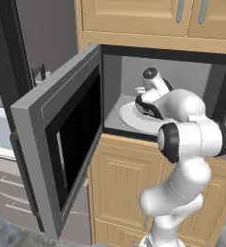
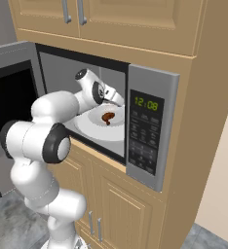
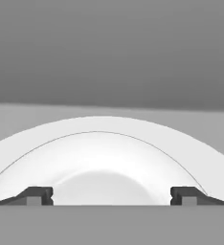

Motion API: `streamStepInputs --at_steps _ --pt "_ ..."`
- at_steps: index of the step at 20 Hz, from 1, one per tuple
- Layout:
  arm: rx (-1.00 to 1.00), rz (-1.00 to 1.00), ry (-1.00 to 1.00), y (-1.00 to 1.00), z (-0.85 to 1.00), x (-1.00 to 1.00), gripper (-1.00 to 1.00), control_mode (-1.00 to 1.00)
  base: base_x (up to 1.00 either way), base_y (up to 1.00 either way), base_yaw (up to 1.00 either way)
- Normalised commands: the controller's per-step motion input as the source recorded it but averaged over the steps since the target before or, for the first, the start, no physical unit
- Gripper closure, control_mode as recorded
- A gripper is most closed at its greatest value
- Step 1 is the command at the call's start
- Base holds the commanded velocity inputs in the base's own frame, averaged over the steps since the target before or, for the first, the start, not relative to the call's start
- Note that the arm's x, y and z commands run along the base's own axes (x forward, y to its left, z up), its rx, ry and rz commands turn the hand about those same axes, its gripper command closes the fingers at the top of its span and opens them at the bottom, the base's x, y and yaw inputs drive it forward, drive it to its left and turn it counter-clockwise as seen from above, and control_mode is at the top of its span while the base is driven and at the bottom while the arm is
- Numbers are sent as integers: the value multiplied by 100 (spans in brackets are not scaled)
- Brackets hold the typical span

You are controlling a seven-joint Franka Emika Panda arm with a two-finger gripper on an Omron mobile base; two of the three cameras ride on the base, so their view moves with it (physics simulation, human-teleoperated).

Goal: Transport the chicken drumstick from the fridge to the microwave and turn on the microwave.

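The microwave (image 2: 150,82) stands with its door (image 1: 62,144) swung wide to the left. On its white turntable plate (image 2: 99,129) lies the chicken drumstick (image 2: 107,117), a small reddish-brown piece. My arm reaches into the cavity. The gripper (image 2: 117,100) hovers just above and behind the drumstick, apart from it. In the hand view the gripper (image 3: 111,196) is open, its fingertips (image 3: 37,195) wide apart over the plate (image 3: 104,143) with nothing between them. The dark fridge (image 1: 6,58) stands to the left of the microwave.
The control panel (image 2: 145,131) with its green clock sits right of the cavity. Wooden cabinets (image 1: 129,188) lie below and above (image 2: 116,19). The open door blocks the space left of the arm.
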Motion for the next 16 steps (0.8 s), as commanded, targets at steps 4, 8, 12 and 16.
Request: streamStepInputs --at_steps 4,8,12,16 --pt "0 15 -43 3 1 -22 -100 -100 0 0 0" --pt "0 26 -9 1 7 -45 -100 -100 0 0 0" --pt "0 42 10 10 27 -32 -100 -100 0 0 0" --pt "-5 44 5 13 59 -37 -100 -100 0 0 0"
